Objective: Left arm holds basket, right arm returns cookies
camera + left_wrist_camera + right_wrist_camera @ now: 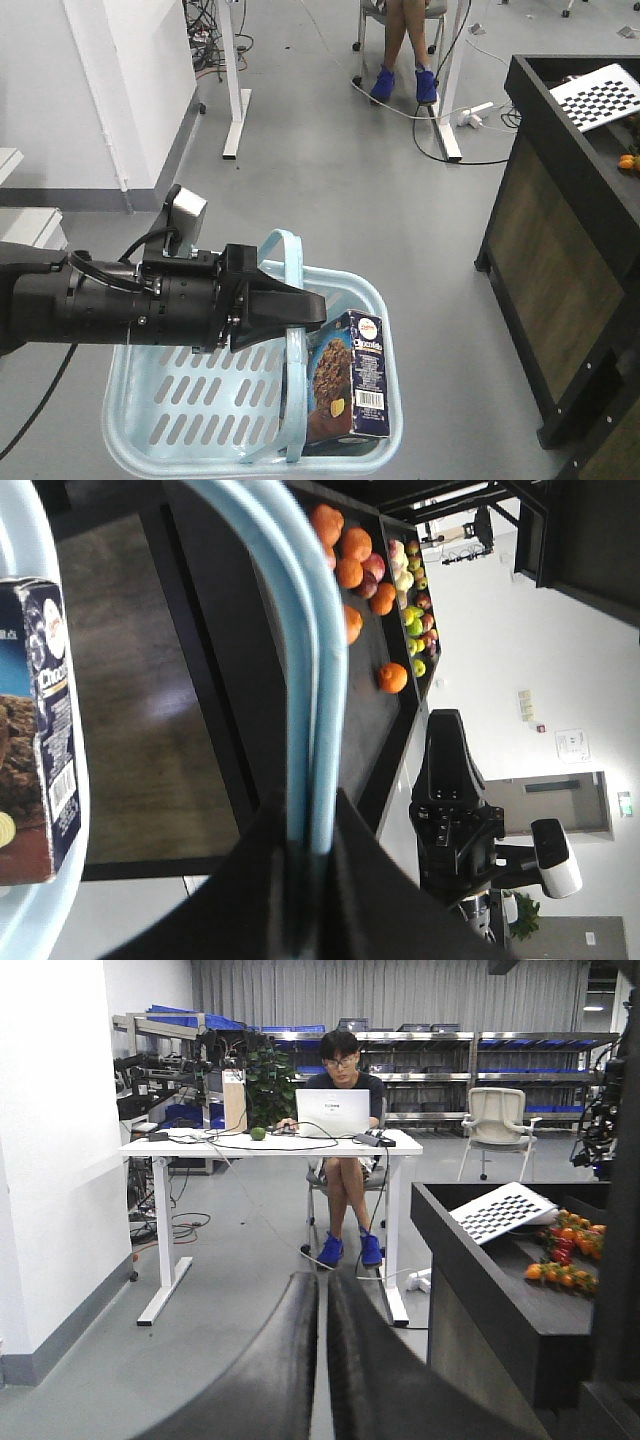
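Black left arm (110,300) fills the foreground, the left gripper (300,308) pinching both handles (288,240) of the basket (140,400). Cookies (350,385) stand upright in its near right corner, just beside the handles. Right gripper (322,1288) is pressed together, empty, facing the room. It should spread wide, descend clear of the handles and take the cookies' narrow sides, with the basket held level

Front overhead; wrists close; front, left share basket (200,365).

On the cookie box (35,750) I read "Choco", the rest small and blurred; the barcode (62,792) digits are too small.
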Controlling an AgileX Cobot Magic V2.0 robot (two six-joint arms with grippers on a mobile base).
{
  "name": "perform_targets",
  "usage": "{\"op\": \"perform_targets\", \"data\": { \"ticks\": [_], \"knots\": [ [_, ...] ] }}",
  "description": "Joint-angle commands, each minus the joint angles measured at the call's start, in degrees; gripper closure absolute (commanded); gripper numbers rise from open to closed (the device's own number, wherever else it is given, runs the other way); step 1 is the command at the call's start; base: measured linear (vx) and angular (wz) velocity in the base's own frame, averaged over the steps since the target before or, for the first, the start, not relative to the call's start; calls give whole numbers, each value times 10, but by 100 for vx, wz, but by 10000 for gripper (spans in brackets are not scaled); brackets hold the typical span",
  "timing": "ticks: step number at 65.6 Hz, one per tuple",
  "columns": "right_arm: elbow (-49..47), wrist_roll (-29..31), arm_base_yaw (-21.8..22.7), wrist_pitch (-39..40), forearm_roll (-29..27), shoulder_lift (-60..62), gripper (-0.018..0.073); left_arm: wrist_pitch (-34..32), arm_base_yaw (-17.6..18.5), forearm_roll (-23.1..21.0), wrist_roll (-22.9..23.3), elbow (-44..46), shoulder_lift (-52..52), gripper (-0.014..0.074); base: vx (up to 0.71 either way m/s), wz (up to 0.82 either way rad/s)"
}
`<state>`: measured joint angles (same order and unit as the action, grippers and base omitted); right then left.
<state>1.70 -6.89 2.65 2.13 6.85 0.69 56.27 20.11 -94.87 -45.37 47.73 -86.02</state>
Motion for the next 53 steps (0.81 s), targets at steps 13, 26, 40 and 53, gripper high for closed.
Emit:
{"op": "perform_targets", "data": {
  "ticks": [13, 26, 40, 53],
  "knots": [
    [9, 4, 1, 44, 6, 5, 565, 36, 3, -67, -4, 19, 23, 599, 35, 8],
    [9, 4, 1, 44, 6, 5, 565, 36, 3, -67, -4, 19, 23, 599, 35, 28],
    [9, 4, 1, 44, 6, 5, 565, 36, 3, -67, -4, 19, 23, 599, 35, 60],
    [9, 4, 1, 44, 6, 5, 565, 36, 3, -67, -4, 19, 23, 599, 32, 79]
  ]
}}
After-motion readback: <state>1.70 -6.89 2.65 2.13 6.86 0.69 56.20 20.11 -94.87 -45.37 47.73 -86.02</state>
